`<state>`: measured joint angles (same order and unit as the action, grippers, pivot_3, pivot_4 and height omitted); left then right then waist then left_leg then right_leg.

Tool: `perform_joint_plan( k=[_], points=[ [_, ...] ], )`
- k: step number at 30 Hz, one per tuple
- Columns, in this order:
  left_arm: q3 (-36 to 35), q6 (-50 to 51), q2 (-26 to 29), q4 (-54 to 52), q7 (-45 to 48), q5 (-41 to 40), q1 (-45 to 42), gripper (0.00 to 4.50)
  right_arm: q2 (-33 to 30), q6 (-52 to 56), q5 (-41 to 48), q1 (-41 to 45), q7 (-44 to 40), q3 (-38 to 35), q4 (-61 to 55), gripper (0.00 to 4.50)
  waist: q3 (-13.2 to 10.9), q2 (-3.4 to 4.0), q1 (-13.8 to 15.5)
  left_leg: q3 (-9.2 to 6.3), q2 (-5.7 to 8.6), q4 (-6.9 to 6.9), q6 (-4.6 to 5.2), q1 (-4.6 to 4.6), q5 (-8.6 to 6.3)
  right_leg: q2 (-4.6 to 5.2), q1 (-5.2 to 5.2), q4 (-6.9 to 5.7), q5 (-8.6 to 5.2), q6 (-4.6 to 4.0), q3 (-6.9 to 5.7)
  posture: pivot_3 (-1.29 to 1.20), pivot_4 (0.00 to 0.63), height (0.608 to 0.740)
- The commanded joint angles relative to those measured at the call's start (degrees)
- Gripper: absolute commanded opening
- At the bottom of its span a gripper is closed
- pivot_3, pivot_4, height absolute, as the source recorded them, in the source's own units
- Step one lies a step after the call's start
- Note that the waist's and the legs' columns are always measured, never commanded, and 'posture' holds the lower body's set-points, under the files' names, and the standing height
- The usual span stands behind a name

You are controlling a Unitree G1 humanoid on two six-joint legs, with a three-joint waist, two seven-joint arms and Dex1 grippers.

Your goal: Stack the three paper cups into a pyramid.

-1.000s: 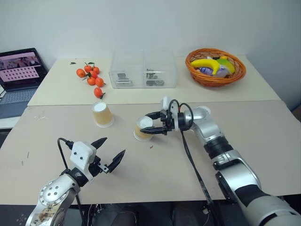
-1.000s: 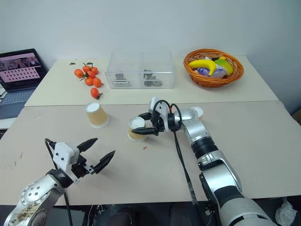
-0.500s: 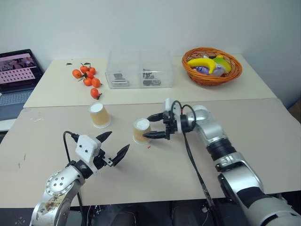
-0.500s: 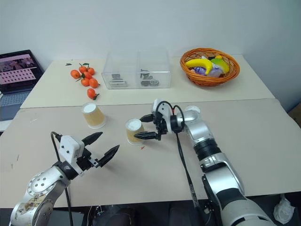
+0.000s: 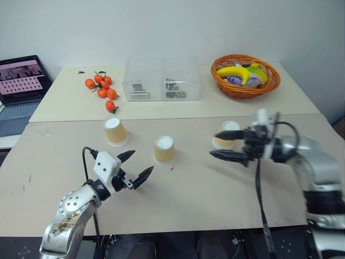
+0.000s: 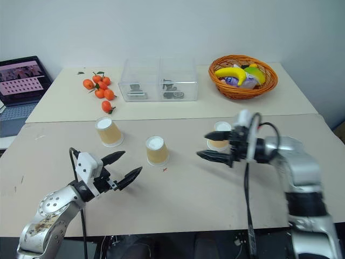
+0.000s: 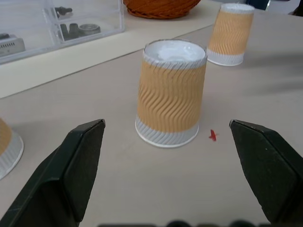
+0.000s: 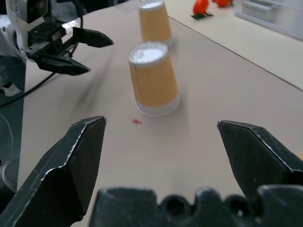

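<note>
Three paper cups stand upside down on the table, apart from each other: a left cup point(image 5: 115, 131), a middle cup point(image 5: 164, 150) and a right cup point(image 5: 226, 135). My left gripper point(image 5: 139, 164) is open near the table's front, just left of the middle cup, which stands between its fingers point(image 7: 71, 165) in the left wrist view. My right gripper point(image 5: 214, 144) is open and empty, with its fingertips in front of the right cup and pointing left toward the middle cup point(image 8: 154, 79). No cup rests on another.
On the far table stand a cluster of tangerines point(image 5: 102, 89), a clear plastic box point(image 5: 163, 80) and a wicker basket point(image 5: 246, 75) holding bananas. A laptop point(image 5: 21, 86) sits at the far left. A small red speck point(image 5: 172, 168) lies by the middle cup.
My right gripper has opened, let go of the middle cup and pulled back to the right, beside the right cup. The middle cup stands free. My left gripper has barely moved.
</note>
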<state>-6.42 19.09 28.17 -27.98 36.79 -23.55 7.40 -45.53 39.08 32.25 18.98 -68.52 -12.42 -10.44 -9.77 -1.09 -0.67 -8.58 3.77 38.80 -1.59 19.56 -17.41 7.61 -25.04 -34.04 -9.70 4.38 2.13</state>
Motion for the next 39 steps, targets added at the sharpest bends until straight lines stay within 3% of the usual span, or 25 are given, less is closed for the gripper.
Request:
perform_joint_plan(
  k=[1,8,14,39],
  points=[
    [-0.8,-0.5,1.4,-2.0,1.5,-1.3,0.0,4.5,-2.5,-3.0,-2.5,-3.8,4.0,-4.9,2.3,4.42,0.0,-0.02,-0.1,0.14,-0.03,0.03,0.0,-0.06,0.0,0.0,0.04,0.0,-0.06,0.09,0.04,0.0,0.15,0.728],
    [0.0,0.4,3.3,-1.3,3.7,-2.3,-2.6,4.5,0.6,-19.5,-16.9,-0.9,16.4,0.9,17.4,4.42,0.0,-0.04,-0.6,0.51,-0.17,-0.01,0.02,-0.47,-0.01,-0.08,0.74,0.01,-0.25,0.45,0.21,0.0,0.15,0.728],
    [0.3,0.7,3.5,0.0,4.0,-2.2,-4.8,4.5,6.6,-23.5,-18.9,7.0,20.4,4.2,23.0,4.42,0.0,-0.01,-1.4,0.55,-0.23,-0.02,0.02,-0.53,-0.01,-0.16,0.59,0.01,0.0,0.04,0.29,0.0,0.15,0.728],
    [-0.7,0.2,2.0,-0.6,0.8,-2.0,-2.4,4.5,13.9,-28.9,-20.0,21.6,16.4,9.5,36.7,4.42,0.0,-0.01,-1.8,0.54,-0.23,0.01,0.05,-0.55,-0.03,-0.19,0.46,0.05,0.08,-0.07,0.3,0.0,0.15,0.728]
  ],
)
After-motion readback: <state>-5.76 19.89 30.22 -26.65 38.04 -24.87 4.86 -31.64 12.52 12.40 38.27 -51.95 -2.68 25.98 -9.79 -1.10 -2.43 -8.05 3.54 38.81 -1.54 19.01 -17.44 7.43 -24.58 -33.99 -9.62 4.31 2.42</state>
